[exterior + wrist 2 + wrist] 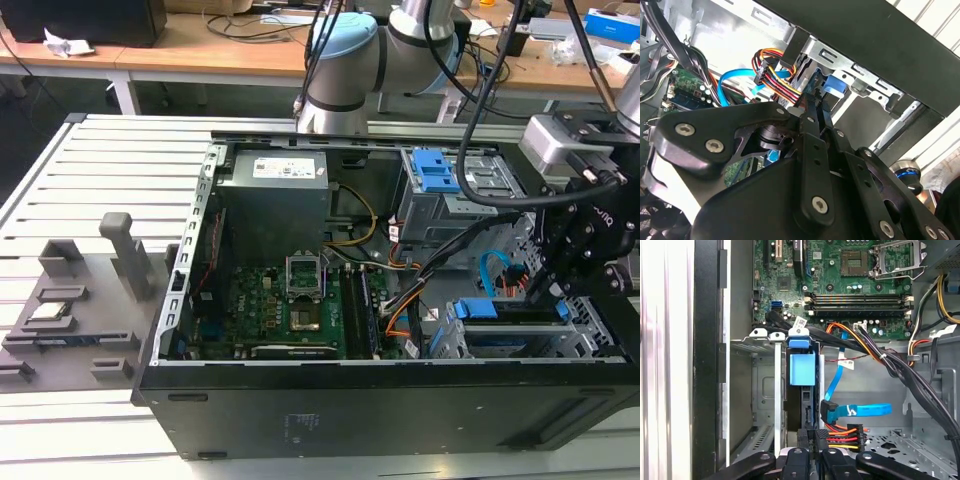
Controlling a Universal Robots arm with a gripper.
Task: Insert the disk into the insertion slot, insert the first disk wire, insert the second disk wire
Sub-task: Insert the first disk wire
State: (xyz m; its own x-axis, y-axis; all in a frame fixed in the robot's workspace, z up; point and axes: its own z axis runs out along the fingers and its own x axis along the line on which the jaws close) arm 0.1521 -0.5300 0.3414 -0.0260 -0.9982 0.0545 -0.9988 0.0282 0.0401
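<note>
The disk (802, 369) sits in the insertion slot (776, 390), its blue carrier tab showing between the cage walls — that step looks done. Just beside the slot, at the disk's exposed end, the gripper (812, 436) has its fingers drawn narrow. I judge them pinched on the black plug end of the power wire (845, 432), a bundle of red, orange and yellow strands trailing away from the slot.

The plug is probably light, hard plastic, best held by its flat sides. The strands look springy and may tug it askew, so it likely wants square alignment rather than force.

A blue data cable (860, 411) hangs near the slot — limp, flat, easily kinked. Beyond the slot lies the motherboard (850, 285).
</note>
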